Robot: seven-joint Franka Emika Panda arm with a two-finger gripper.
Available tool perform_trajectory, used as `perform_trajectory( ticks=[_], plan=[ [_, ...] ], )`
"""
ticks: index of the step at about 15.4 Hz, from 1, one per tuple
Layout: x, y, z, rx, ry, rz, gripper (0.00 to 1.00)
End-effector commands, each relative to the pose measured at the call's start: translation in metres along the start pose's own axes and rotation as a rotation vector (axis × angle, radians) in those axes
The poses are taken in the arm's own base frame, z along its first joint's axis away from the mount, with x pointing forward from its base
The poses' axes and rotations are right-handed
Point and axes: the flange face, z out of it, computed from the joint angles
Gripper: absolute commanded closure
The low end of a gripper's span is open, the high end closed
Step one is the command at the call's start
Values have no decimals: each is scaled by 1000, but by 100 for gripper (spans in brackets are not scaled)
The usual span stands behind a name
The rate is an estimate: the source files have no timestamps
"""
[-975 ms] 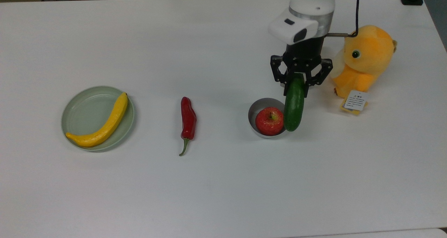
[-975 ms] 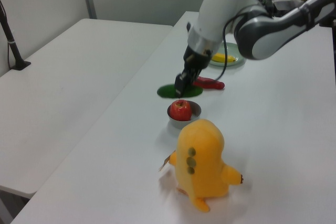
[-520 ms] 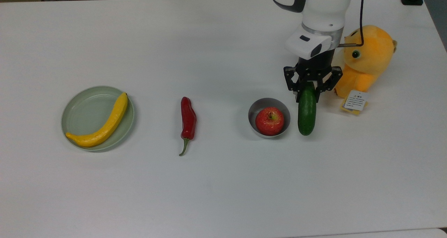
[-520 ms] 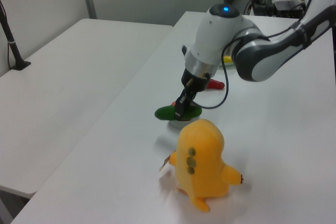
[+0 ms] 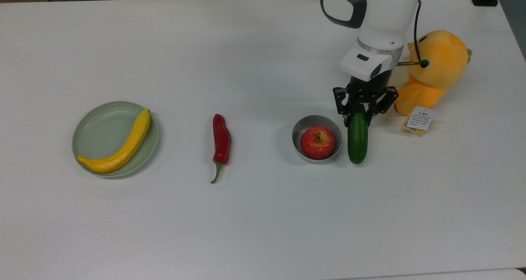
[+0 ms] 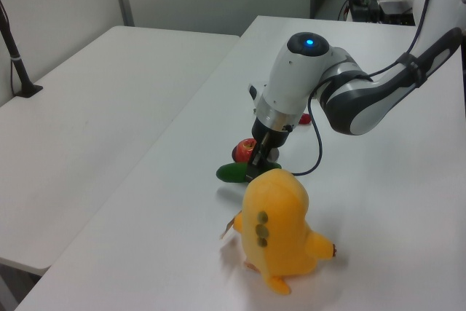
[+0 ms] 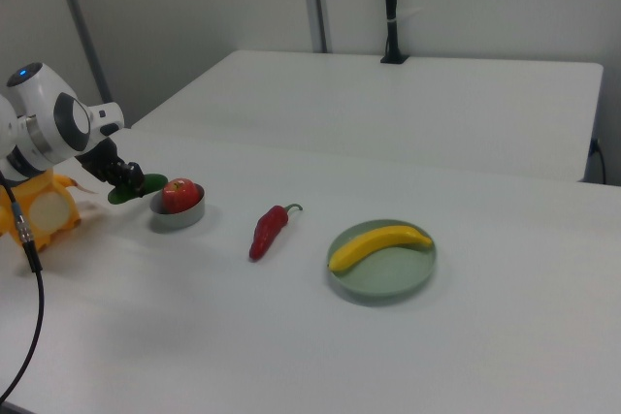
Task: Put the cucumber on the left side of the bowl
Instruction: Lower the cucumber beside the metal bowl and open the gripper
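Note:
The dark green cucumber (image 5: pixel 357 139) lies lengthwise just off the top view's right of the grey metal bowl (image 5: pixel 297 133), close to the rim. My gripper (image 5: pixel 361 110) is shut on the cucumber's middle and points down. In the left view the cucumber (image 6: pixel 233 172) sticks out from the gripper (image 6: pixel 260 166) low over the table, in front of the bowl. In the right view the cucumber (image 7: pixel 138 185) is at the bowl's (image 7: pixel 179 217) left, held by the gripper (image 7: pixel 120 179). I cannot tell whether the cucumber touches the table.
A red apple (image 5: pixel 317 142) fills the bowl. An orange plush toy (image 5: pixel 433 72) with a paper tag sits close to the gripper, on its right in the top view. A red chili pepper (image 5: pixel 222 142) lies mid-table. A pale green plate (image 5: pixel 96 130) with a yellow banana (image 5: pixel 123 146) is at the top view's left.
The gripper carried the cucumber from over the bowl's right rim to the top view's right of the bowl and lowered it. The plush toy shifted slightly.

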Motion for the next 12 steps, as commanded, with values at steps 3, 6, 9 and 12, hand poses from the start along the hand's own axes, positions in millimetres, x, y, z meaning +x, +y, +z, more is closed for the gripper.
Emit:
perform_trajectory(
  ticks=[3, 6, 9, 12],
  plan=[
    [4, 4, -1, 1, 22, -21, 27],
    [4, 6, 0, 0, 20, -16, 10],
    [7, 10, -5, -1, 28, -6, 1],
    [16, 20, -23, -4, 42, 18, 0]
  ],
)
